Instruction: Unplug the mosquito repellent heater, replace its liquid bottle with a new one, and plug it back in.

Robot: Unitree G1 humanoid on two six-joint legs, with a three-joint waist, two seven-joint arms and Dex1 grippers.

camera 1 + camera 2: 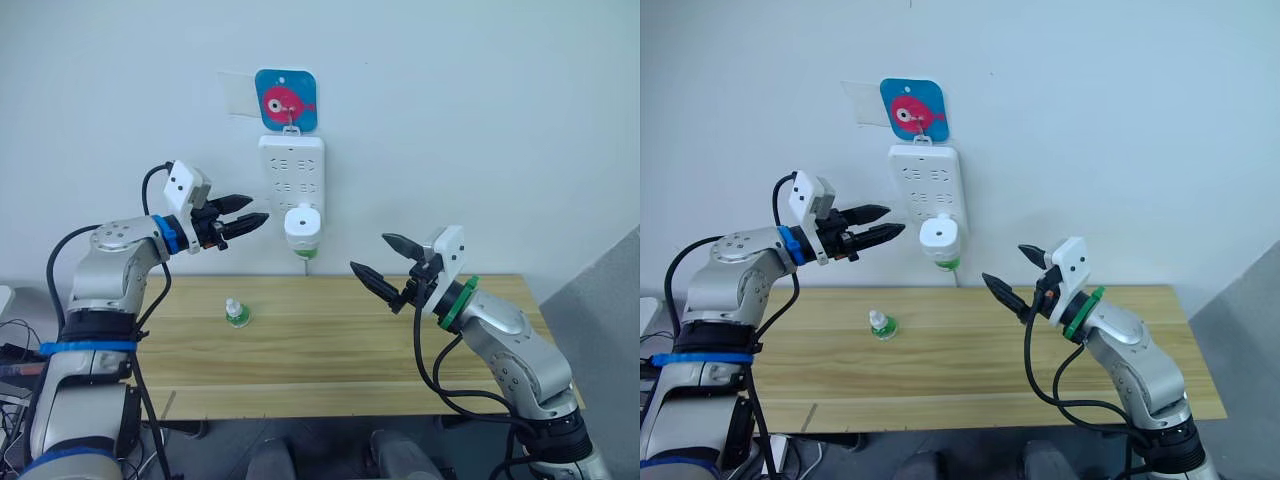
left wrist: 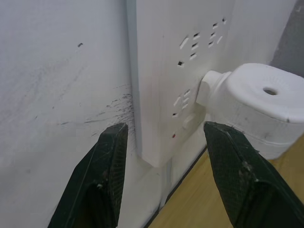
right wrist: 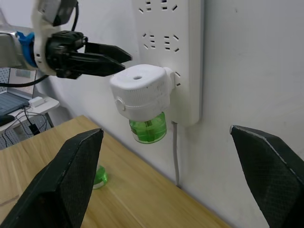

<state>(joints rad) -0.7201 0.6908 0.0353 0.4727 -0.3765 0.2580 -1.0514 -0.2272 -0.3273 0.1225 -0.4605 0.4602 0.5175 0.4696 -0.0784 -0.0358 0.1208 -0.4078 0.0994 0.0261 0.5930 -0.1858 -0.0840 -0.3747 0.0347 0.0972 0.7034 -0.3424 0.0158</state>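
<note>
- Hanging on the wall from a hook under a blue fish plaque (image 1: 286,99), the power strip (image 1: 290,175) is my landmark; its height off the table (image 1: 350,350) leaves room for a bottle to hang below a plugged-in unit.
- Below the strip, the wooden table carries the spare liquid bottle (image 1: 235,313), standing upright to the strip's lower left, apparently staged within my left arm's reach.
- Beside the strip's left edge, my left gripper (image 1: 243,222) is raised with its fingers parted and nothing between them, pointing at the strip's lower sockets; I judge it is lined up for the unplugging.
- Lower and well to the strip's right, my right gripper (image 1: 388,262) is spread wide and empty, angled up toward the strip.
- Plugged into the strip's lowest socket, the mosquito repellent heater (image 1: 303,225) sits face-up with its green bottle (image 3: 148,127) hanging beneath.
- Hidden from me: the heater's prongs are inside the socket, and I cannot make out how much liquid either bottle holds.
</note>
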